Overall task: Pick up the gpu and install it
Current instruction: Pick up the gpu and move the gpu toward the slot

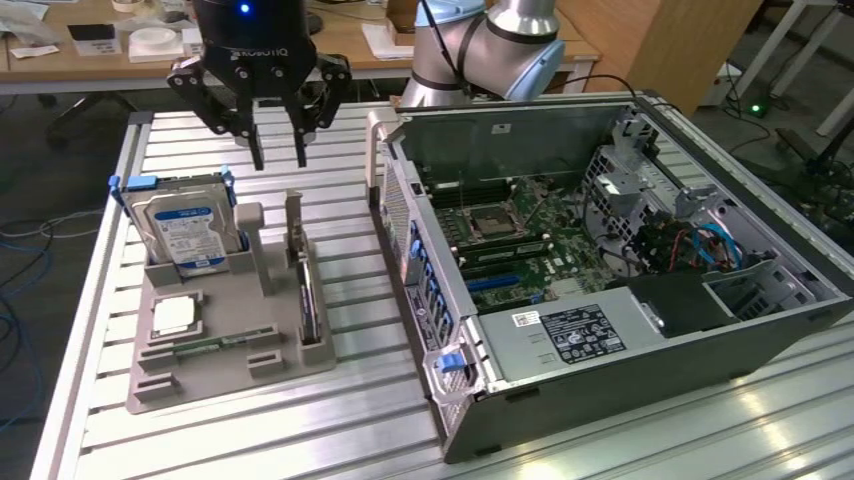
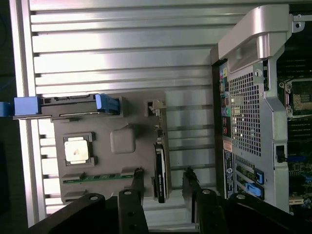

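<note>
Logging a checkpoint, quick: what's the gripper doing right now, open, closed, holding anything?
Gripper: jaws open, holding nothing, poised above the gpu.

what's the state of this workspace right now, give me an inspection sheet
surface: slatted aluminium table carrying a grey parts tray and an open computer case
job's things: gpu stands on edge in its tray slot, not gripped
clutter: hard drive, processor chip and memory stick in the tray
grippers: gripper open, hovering above the tray, holding nothing
cables: blue and red cables inside the case; blue cables on the floor
surroundings: wooden desk with small items behind the table
</note>
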`<state>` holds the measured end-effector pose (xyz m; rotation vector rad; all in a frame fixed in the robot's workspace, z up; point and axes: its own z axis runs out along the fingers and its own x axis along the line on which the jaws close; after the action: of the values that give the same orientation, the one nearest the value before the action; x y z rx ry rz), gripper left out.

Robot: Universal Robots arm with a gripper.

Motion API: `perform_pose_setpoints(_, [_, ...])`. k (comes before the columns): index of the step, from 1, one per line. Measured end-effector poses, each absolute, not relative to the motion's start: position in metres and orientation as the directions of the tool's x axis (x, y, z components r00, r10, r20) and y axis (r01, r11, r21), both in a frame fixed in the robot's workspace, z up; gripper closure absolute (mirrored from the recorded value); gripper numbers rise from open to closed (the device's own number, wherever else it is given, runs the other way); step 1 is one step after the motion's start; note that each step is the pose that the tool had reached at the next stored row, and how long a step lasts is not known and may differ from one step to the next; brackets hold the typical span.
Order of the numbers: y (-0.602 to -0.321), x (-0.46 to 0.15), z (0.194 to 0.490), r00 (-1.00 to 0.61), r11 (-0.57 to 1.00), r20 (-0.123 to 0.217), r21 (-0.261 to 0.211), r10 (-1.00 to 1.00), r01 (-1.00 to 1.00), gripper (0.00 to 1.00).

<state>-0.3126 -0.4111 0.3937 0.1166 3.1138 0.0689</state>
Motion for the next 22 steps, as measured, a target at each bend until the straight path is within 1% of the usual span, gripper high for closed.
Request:
perform_pose_setpoints(1, [-0.411,-0.313,0.394,-0.997,0.996,-0.023,0.045,0.075,0.074,0.53])
perform_pose_setpoints(2, [-0.411,-0.313,0.394,-0.997,0.996,-0.023,0.045,0.075,0.074,0.53])
perform_pose_setpoints(3, [-0.411,-0.313,0.393,-0.997,0.996,-0.023,0.045,0.075,0.074,0.47])
perform_pose_setpoints(4, [-0.411,-0.313,0.393,-0.997,0.996,-0.023,0.044,0.074,0.073,0.47])
perform_pose_setpoints(5, [-0.411,-0.313,0.392,-0.997,0.996,-0.023,0.044,0.074,0.073,0.41])
perform_pose_setpoints(10, [-0.412,-0.313,0.384,-0.997,0.997,-0.017,0.042,0.071,0.070,0.41])
perform_pose_setpoints(22, [-0.416,-0.313,0.379,-0.999,0.999,-0.018,0.042,0.032,0.031,0.41])
